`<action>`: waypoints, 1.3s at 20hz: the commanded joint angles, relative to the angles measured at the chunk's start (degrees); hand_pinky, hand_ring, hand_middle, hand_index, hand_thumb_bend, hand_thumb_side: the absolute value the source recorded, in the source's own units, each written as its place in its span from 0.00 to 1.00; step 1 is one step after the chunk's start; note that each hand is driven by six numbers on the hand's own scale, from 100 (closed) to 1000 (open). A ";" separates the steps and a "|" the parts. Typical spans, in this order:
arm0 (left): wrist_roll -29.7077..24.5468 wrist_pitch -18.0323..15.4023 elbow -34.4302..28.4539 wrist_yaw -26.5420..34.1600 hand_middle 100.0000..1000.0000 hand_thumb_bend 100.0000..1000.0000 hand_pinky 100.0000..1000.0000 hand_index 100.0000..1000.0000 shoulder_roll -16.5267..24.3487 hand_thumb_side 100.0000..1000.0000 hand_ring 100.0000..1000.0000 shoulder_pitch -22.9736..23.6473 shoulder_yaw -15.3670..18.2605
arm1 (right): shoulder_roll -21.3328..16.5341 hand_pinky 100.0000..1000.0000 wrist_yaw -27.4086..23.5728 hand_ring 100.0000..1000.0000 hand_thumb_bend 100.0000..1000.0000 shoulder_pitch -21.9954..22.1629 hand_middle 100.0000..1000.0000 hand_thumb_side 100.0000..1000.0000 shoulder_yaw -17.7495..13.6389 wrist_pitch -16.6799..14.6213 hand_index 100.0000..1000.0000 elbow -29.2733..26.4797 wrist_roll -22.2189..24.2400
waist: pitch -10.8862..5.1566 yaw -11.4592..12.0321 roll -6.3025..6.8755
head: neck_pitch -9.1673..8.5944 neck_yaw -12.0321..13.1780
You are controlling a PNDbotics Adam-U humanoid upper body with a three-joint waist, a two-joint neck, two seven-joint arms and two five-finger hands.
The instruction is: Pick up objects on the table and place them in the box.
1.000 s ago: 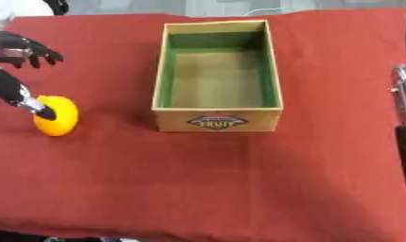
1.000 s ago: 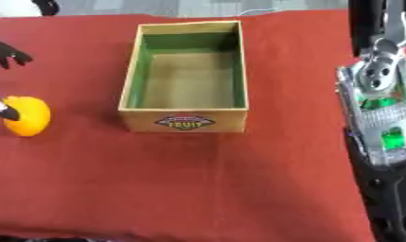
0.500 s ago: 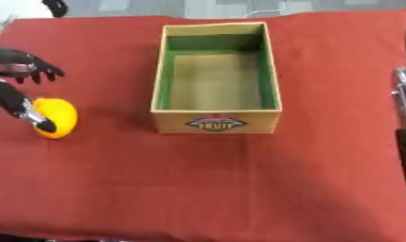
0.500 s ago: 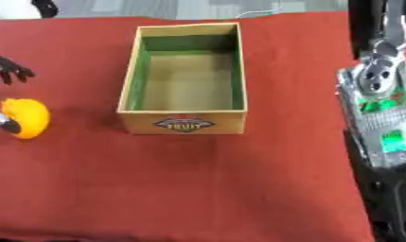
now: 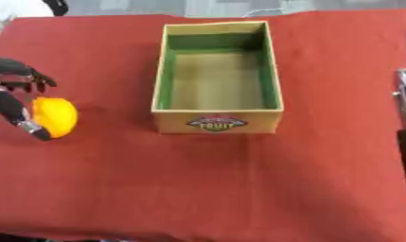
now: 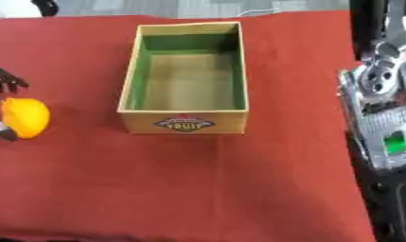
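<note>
our left robot hand (image 5: 15, 97) is curling round the orange (image 5: 54, 116), fingers above, thumb below; the box (image 5: 216, 120) to its right is empty, nothing placed yet

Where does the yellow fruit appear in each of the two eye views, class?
Left eye view: the yellow fruit lies at the left edge, mid-height, against the left hand.
Right eye view: at the far left edge, mid-height.
Shared landmark: the box with its FRUIT label, right of the fruit in both.
</note>
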 commanded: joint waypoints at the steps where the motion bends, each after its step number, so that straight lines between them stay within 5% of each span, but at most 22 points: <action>1: -0.34 -1.56 0.03 -1.48 0.66 0.88 0.65 1.00 1.16 0.60 0.72 -1.20 0.23 | -0.93 0.78 -0.43 0.73 0.00 -0.82 0.55 1.00 -0.15 0.18 0.86 -1.14 0.03 | -0.97 -0.01 0.03 | -0.38 0.23; 13: 5.13 -0.96 2.88 -6.21 0.62 0.82 0.60 0.95 -0.03 0.62 0.67 -1.65 -0.35 | -1.01 0.78 -0.62 0.73 0.00 -0.70 0.55 1.00 -0.28 0.21 0.85 -1.14 0.00 | -0.71 -0.19 0.03 | -0.36 0.20; 26: 10.36 -0.46 4.55 -8.03 0.50 0.68 0.49 0.78 -1.12 0.56 0.55 -1.79 -0.59 | -1.11 0.78 -0.84 0.73 0.00 -0.63 0.55 1.00 -0.42 0.28 0.86 -1.14 -0.13 | -0.46 -0.26 0.01 | -0.34 0.37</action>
